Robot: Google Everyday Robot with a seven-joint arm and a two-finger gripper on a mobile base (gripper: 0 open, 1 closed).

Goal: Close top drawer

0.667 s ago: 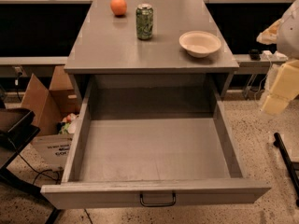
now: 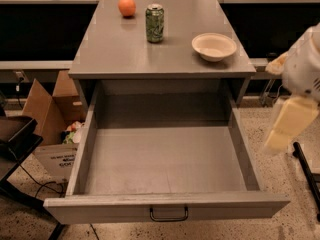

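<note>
The top drawer [image 2: 165, 164] is pulled fully out of the gray cabinet and is empty inside. Its flat gray front [image 2: 100, 209] faces me at the bottom, with a small dark wire handle [image 2: 169, 214]. My gripper [image 2: 286, 126] hangs at the right edge of the view, outside the drawer's right wall and above the floor. It shows as a white arm body with a pale yellow finger pointing down and left. It touches nothing.
On the cabinet top [image 2: 110, 49] stand an orange [image 2: 127, 6], a green can [image 2: 154, 23] and a white bowl [image 2: 214, 46]. An open cardboard box [image 2: 47, 114] sits on the floor at left, next to a dark chair [image 2: 12, 139]. A dark pole [image 2: 307, 171] lies at right.
The gripper has moved down and slightly left beside the drawer's right side. The drawer stands just as far open as before.
</note>
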